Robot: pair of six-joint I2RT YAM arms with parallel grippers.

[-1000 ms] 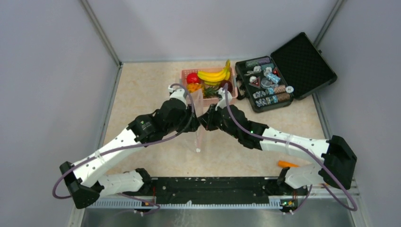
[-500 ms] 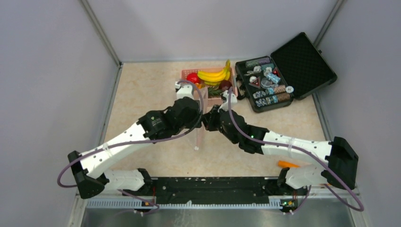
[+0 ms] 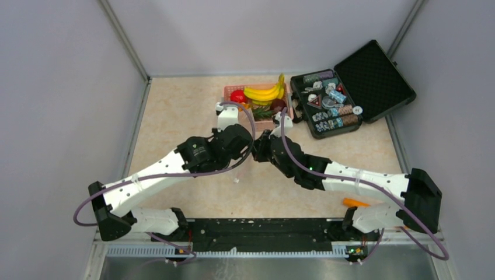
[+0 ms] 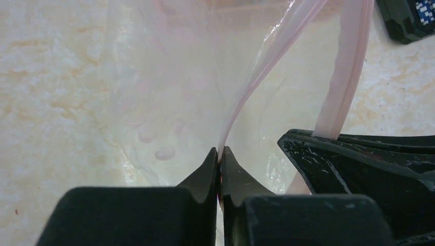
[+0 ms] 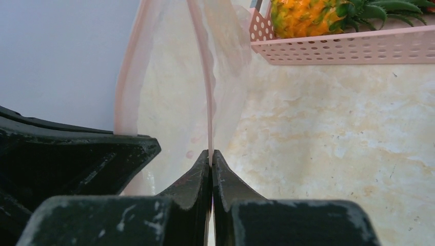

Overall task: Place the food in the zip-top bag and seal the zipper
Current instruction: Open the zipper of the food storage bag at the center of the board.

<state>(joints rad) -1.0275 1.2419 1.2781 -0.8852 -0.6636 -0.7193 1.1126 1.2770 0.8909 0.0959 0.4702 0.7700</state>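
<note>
While pinched open over the counter (image 3: 169,116) | zip-top bag (image 4: 169,77) empty | left fingers (image 4: 208,169) clamped on one zipper (image 4: 256,87) strip, right fingers (image 5: 201,166) on the other | judged light, limp, slippery; firmest hold along zipper | food (image 3: 262,93) in pink basket (image 5: 333,48)

The beige marbled table (image 3: 175,111) carries a pink basket (image 3: 267,124), an open black case (image 3: 373,76) and an orange stick (image 3: 356,202).
</note>
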